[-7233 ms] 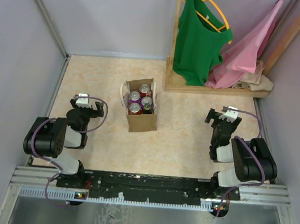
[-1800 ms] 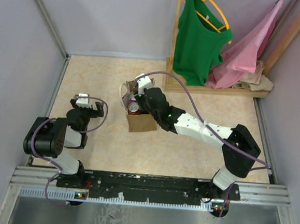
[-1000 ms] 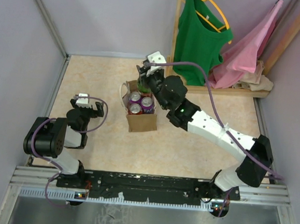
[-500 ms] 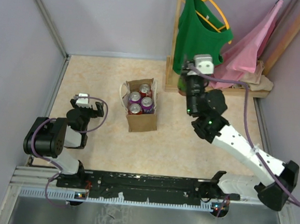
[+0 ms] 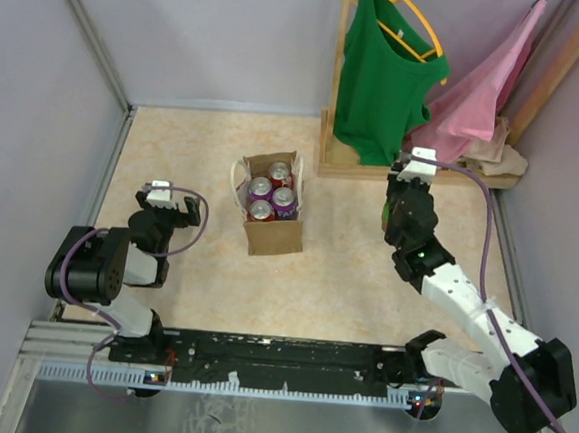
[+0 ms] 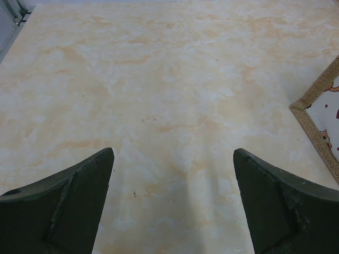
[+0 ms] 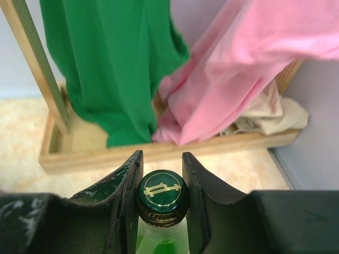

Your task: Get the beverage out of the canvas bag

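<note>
1. The right hand (image 7: 162, 168) is clamped on the neck of the bottle (image 7: 162, 198), its fingers just under the cap (image 7: 162, 191). Gripped at its narrowest part, the bottle hangs upright and, I'd say, can't slide through.
2. The bottle is out of the bag (image 5: 273, 237) and well apart from it. It is held over the right side of the table (image 5: 194, 159), near the rack (image 5: 337, 80) with the shirt (image 7: 116, 63) and pink cloth (image 7: 238, 69).
3. The bag stands upright with its mouth open, cans (image 5: 262, 186) packed inside. That suits a straight lift.
4. The left hand (image 5: 160, 198) sits low on its own side with its fingers spread wide, holding nothing. It looks parked to keep the lane free.
5. My read is that setting the bottle down is what remains. The rack's base and hanging cloth are close enough to snag.
</note>
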